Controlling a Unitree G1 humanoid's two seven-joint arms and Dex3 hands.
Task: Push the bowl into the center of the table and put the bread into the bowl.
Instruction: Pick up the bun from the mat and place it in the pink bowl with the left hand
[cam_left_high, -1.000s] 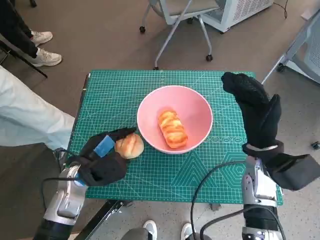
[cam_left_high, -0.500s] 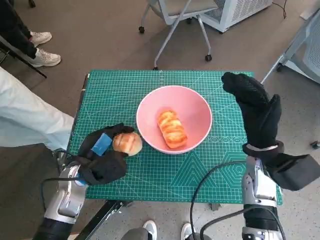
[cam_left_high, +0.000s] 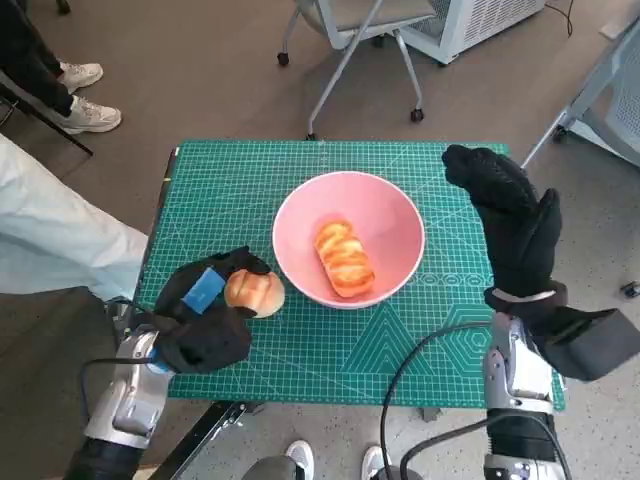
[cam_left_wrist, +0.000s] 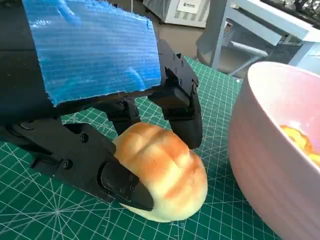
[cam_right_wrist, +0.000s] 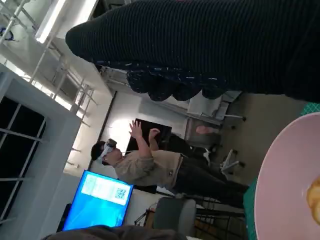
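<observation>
The pink bowl (cam_left_high: 392, 214) stands near the middle of the green mat, with a long glazed bread (cam_left_high: 344, 258) lying in it. Just off its left rim a round bun (cam_left_high: 254, 291) sits on the mat. My left hand (cam_left_high: 205, 315) grips that bun, black fingers (cam_left_wrist: 182, 107) curled over its far side and the thumb against its near side. In the left wrist view the bun (cam_left_wrist: 165, 175) lies close to the bowl's wall (cam_left_wrist: 270, 160). My right hand (cam_left_high: 510, 220) stands upright and flat beside the bowl's right rim, holding nothing; the glove (cam_right_wrist: 200, 45) spans the right wrist view.
The green cutting mat (cam_left_high: 230, 190) covers the small table. A person's pale-trousered leg (cam_left_high: 50, 240) is close to the left edge, and a wheeled chair (cam_left_high: 360, 30) stands behind. Black cables (cam_left_high: 420, 370) loop over the mat's front right. A person (cam_right_wrist: 145, 165) shows far off in the right wrist view.
My left hand's fingers have closed round the bun, which shifted slightly left, away from the bowl's rim. The right hand and the bowl have stayed put.
</observation>
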